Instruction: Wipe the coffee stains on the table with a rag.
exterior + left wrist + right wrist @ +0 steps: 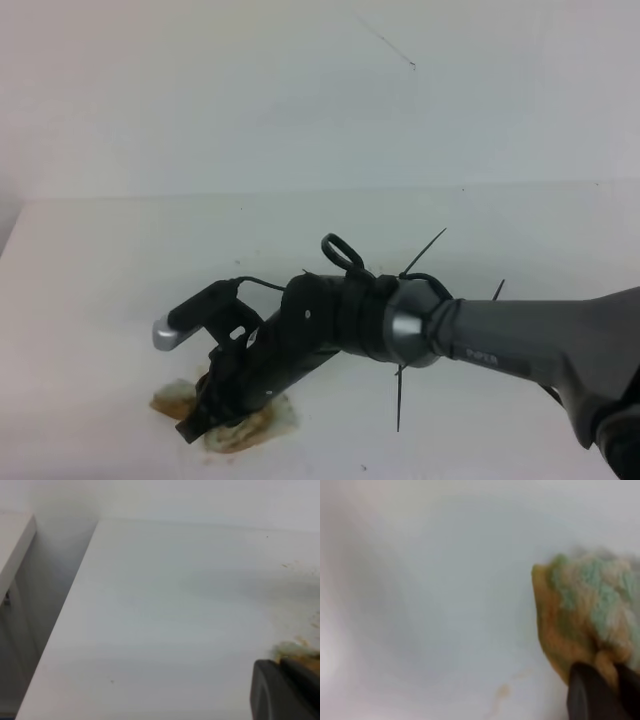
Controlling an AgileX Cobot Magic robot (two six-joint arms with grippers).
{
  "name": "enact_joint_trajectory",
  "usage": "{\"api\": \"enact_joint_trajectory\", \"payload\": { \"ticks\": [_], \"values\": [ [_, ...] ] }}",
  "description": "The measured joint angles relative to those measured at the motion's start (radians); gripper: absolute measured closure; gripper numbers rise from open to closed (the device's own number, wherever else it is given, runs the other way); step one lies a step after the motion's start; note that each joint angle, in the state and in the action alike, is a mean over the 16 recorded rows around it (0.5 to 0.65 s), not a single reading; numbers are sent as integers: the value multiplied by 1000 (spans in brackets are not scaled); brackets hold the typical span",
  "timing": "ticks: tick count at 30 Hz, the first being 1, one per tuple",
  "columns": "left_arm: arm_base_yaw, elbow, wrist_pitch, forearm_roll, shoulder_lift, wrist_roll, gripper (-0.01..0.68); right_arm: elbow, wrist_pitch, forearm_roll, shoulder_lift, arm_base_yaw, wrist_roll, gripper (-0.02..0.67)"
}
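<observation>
One rag (262,424) is seen, pressed on the white desk (90,270) at its near left part, under the right pincer (205,412), which reaches across from the right. The cloth is lumpy, whitish-green with tan-brown patches. The right pincer is clamped on the rag. Only in the right wrist view are the green tufts (600,595) and a faint tan coffee stain (502,692) made out beside it. Only in the left wrist view are small brown specks (300,600) and the desk's left edge shown; the left pincer is seen there too
</observation>
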Motion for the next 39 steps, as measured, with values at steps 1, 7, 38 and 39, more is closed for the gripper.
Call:
{"api": "enact_joint_trajectory", "payload": {
  "ticks": [1,7,38,39],
  "values": [
    [0,0,0,0,0,0,672,0,-6,-6,3,-6,4,604],
    [0,0,0,0,0,0,672,0,-30,-50,9,-62,27,604],
    [0,0,0,0,-1,0,672,-153,199,-126,-49,-74,55,604],
    [0,0,0,0,-1,0,672,-176,203,-130,-50,-68,54,604]
  ]
}}
